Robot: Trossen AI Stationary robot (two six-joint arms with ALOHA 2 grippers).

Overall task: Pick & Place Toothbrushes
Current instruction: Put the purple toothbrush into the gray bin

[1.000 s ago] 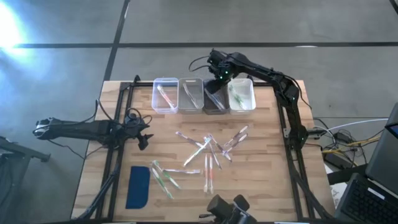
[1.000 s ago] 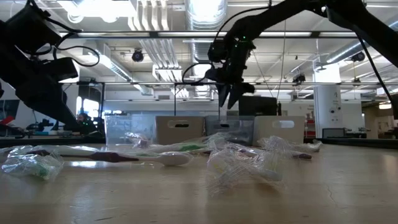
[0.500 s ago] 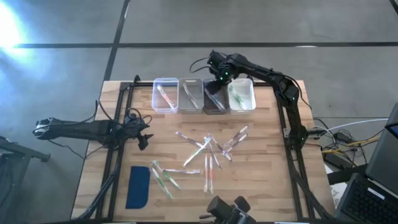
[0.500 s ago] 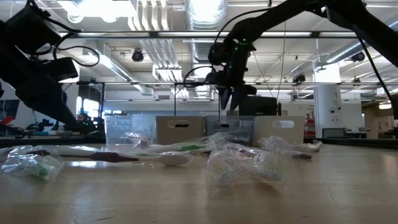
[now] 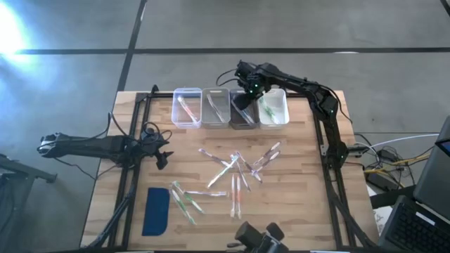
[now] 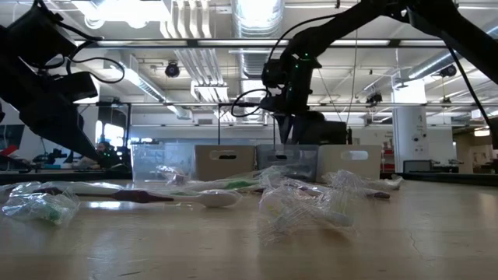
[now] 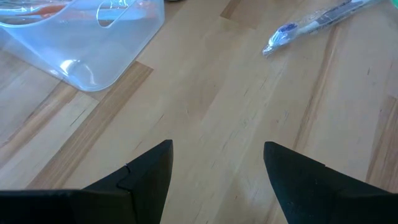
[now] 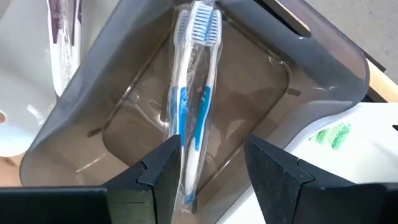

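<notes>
Since a second ago the right gripper [image 5: 247, 97] has dropped lower into the smoky grey bin [image 8: 311, 56], third in the row of four at the far edge of the surface [image 5: 295, 190]; in the low view it has sunk from just above the bins to about level with their rims, while the left arm has not stirred.

Two wrapped blue-and-white toothbrushes lie side by side along the floor of that grey bin, bristle ends toward the far wall, their near ends running down between the right gripper's fingers [image 8: 149, 180]. Those fingers stand moderately apart, straddling the wrappers; whether either one touches them I cannot tell, but they do not appear to clamp them, so this looks like the release of a placement. The bins on either side also hold brushes, one with green print [image 8: 333, 134] in the white bin next door. The loose toothbrushes [image 5: 235, 172] lie scattered across the middle of the surface, with a few more near the dark-blue pad [image 5: 156, 211].

To finish the step well, the fingers should spread fully and lift straight up, so the crinkly wrappers are not dragged back out over the rim.

The left gripper [image 7: 214, 171] waits at the left side of the surface, fingers wide and empty over bare wood, a clear bin [image 7: 81, 43] beyond.
</notes>
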